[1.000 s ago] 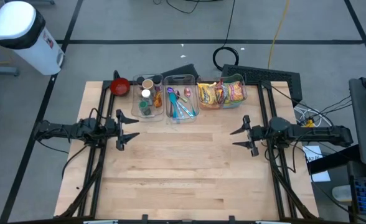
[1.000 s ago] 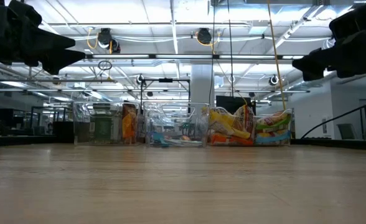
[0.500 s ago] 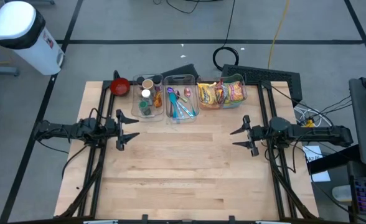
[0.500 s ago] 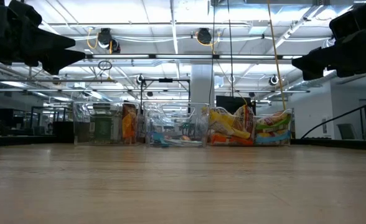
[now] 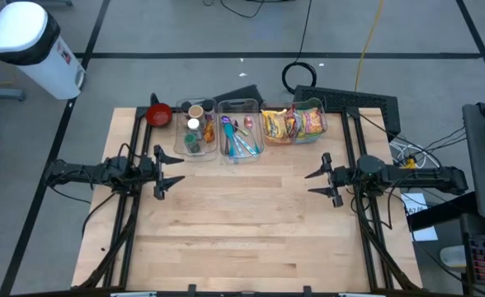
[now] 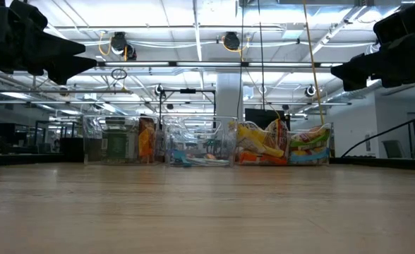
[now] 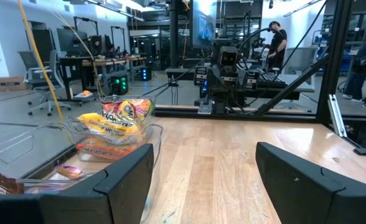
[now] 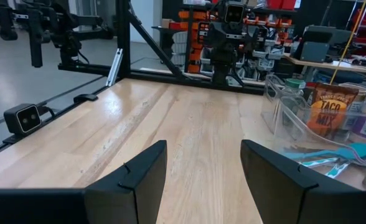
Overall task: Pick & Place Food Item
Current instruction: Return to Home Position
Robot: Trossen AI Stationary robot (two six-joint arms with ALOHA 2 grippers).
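**spoons in the middle bin, both hands open above the wood**

three clear bins stand in a row along the far edge of the wooden surface [image 5: 242, 239]. the middle transparent bin [image 5: 241, 103] holds a loose bundle of spoons [image 5: 241, 145]. teal and blue handles lie side by side, a purple one sits among them, and a pink bowl end is toward the far side. the right bin [image 5: 318, 125], just beside it, is packed with snack packets [image 5: 290, 124] in yellow, orange and red, standing on edge. the left bin [image 5: 181, 136] carries small round containers and an orange-brown pouch. in the right wrist view a pouch reading taco mix [image 8: 328, 109] shows beyond the spoons. a red bowl [image 5: 159, 114] sits outside the row, just beside the left bin.

the left hand [image 5: 176, 171] hangs over the left part of the surface, nearer than the bins and well apart from them. its arm stretches level from the left edge, pointing inward. its two fingers are spread wide with nothing between them. the right hand [image 5: 313, 183] mirrors it on the right side, arm level and pointing inward, fingers less wide and holding nothing. the two hands face each other across the middle of the surface. in the low view both are raised well clear of the wood. a person [image 7: 276, 38] stands in the room beyond.
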